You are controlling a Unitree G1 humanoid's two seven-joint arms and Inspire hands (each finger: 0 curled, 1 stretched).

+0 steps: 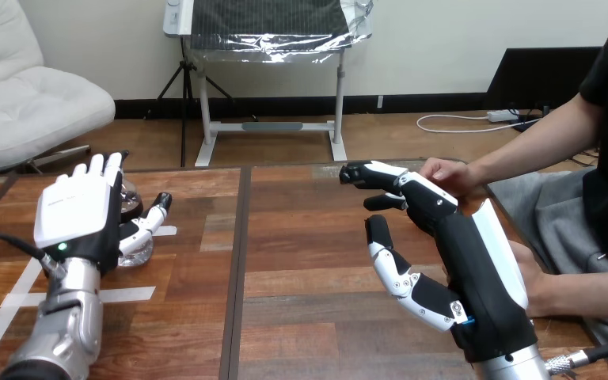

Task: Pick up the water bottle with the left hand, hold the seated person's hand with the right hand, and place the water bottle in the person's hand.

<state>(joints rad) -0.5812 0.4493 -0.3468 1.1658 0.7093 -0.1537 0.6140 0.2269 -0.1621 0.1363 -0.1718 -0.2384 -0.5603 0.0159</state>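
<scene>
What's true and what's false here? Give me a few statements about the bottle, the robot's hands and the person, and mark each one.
1. The water bottle is on the table, right by the left hand. True.
2. The right hand grips the water bottle. False: its fingers are relaxed and hold nothing.
3. The person's hand near the table's far edge is close to the right hand's fingers. True.
4. The water bottle lies in the person's hand. False: it is by the left hand, across the table.

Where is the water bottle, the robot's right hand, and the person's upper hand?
water bottle (137, 252): head view, clear lower body.
right hand (469, 263): head view, black palm.
person's upper hand (446, 172): head view, its back.
</scene>
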